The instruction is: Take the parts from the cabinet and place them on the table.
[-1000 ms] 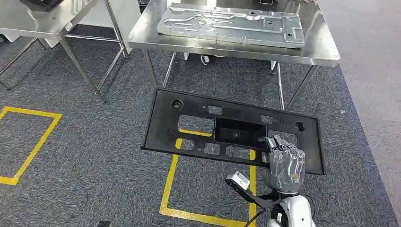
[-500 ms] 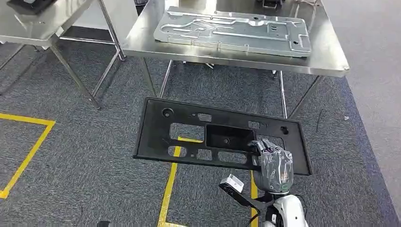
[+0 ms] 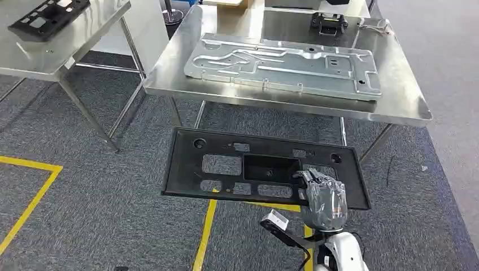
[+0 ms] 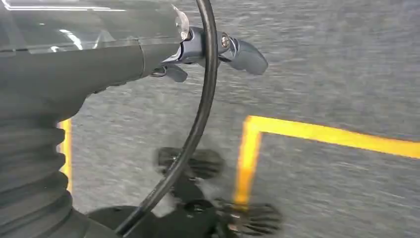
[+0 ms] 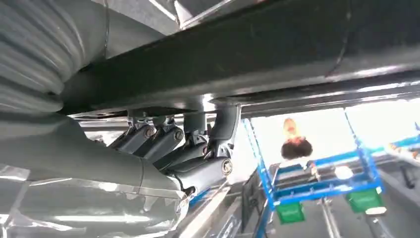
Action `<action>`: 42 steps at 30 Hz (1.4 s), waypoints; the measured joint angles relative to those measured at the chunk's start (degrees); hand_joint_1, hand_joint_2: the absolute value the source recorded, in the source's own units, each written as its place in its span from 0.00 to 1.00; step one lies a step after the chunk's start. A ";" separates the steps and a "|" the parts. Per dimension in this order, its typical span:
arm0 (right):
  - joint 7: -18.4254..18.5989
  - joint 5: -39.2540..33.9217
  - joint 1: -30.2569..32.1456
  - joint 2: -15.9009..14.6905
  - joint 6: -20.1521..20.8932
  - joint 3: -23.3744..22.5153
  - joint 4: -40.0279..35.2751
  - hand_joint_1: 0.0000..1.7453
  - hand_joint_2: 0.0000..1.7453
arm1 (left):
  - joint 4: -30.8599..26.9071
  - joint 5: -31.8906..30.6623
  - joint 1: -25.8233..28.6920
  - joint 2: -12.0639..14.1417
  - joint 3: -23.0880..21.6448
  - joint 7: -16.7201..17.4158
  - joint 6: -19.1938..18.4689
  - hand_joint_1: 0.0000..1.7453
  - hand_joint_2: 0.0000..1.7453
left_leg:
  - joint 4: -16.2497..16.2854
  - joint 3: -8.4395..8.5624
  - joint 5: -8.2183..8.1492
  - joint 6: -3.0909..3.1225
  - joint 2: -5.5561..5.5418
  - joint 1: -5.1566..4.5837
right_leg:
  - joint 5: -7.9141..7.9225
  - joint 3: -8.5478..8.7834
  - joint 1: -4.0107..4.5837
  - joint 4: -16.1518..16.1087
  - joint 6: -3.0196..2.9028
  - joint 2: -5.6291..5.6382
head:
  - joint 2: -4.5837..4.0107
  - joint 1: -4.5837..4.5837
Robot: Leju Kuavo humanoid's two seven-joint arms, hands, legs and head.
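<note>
— Where is our flat black plastic panel with cut-outs?
— Our right hand grips its near right edge, held level before the steel table.
— Left hand?
— Fingers: they hold nothing.

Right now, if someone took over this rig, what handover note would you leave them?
Right hand grips the black panel near one end, holding it roughly level above the carpet, short of the steel table.
Left hand holds nothing and hangs over the carpet.
A silver stamped plate already lies on that table.
Done: the panel is picked up and carried close to the table.
Left: set the panel on the table.
</note>
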 joint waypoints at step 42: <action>-0.09 -0.81 -0.43 -0.52 2.47 0.42 1.85 1.00 1.00 | 0.31 -0.52 1.88 0.09 1.68 -0.30 -0.55 0.00 1.00 | 4.17 -26.09 13.00 0.23 0.14 -0.29 | -10.06 16.25 -0.50 -4.74 -1.40 1.34 | 0.00 0.07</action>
